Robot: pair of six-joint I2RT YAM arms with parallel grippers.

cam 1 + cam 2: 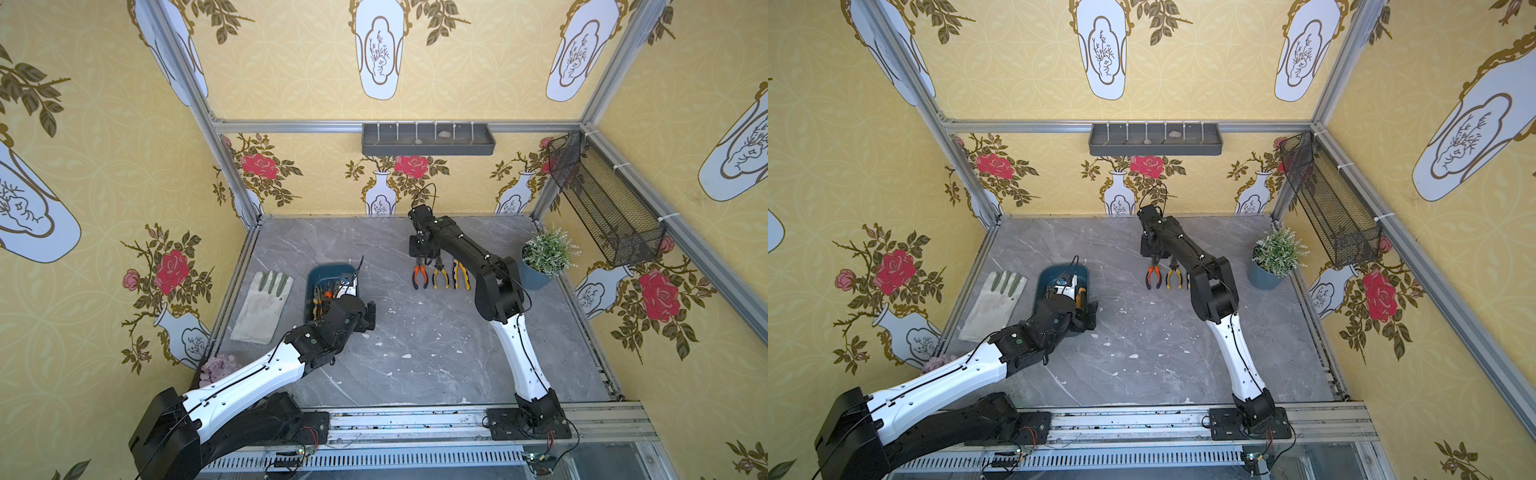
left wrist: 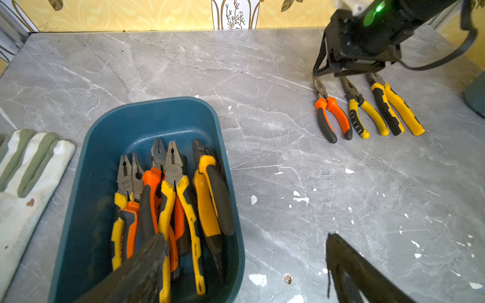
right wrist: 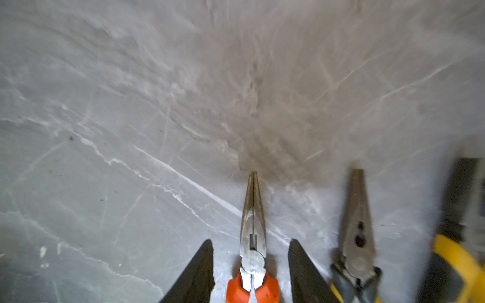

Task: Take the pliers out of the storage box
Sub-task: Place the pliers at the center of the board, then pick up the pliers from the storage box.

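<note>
Hanging over the storage box (image 2: 157, 118), the left gripper (image 2: 245, 236) holds nothing, its jaws wide apart; one finger (image 2: 141, 267) sits above the pliers (image 2: 172, 175) in the box. To the right, above the table (image 2: 262, 78), the right gripper (image 3: 250, 240) has its jaws partly apart over the orange pliers (image 3: 252, 210), clear of them.

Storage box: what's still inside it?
The storage box holds a heap of overlapping pliers, yellow- and orange-handled. One of the left fingers covers some handle ends, so the exact count is unclear.
</note>
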